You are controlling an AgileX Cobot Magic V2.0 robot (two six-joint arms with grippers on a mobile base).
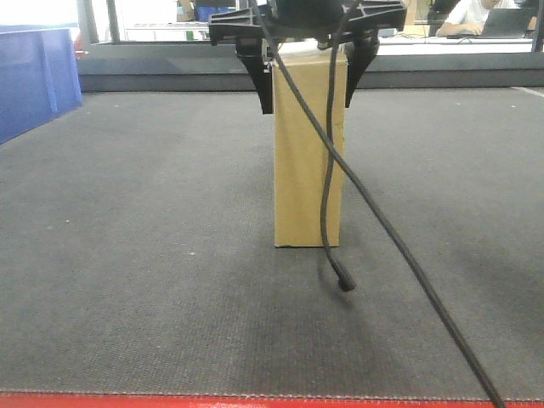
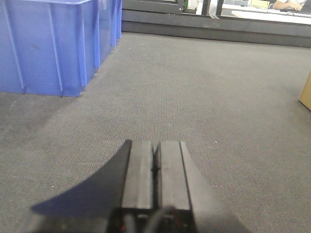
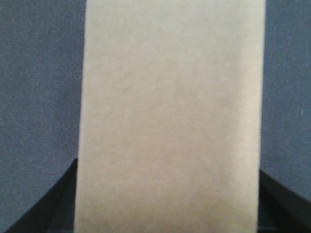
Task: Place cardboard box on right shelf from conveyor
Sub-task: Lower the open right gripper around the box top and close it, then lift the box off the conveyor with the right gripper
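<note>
The tan cardboard box [image 1: 297, 187] stands upright on the dark grey conveyor [image 1: 127, 255], about mid-belt. My right gripper [image 1: 308, 107] comes down over its top, one black finger against each side, and is shut on it. In the right wrist view the box [image 3: 170, 97] fills the space between the fingers of that gripper [image 3: 168, 165]. My left gripper [image 2: 155, 160] is shut and holds nothing, low over the belt [image 2: 194, 87], with a corner of the box [image 2: 307, 94] far to its right. The right shelf is out of view.
A blue plastic bin [image 1: 34, 76] sits at the belt's far left [image 2: 48, 43]. Black cables [image 1: 382, 229] hang in front of the box down to the belt. A red strip [image 1: 255, 401] edges the near side. A grey rail [image 1: 170, 76] bounds the far side.
</note>
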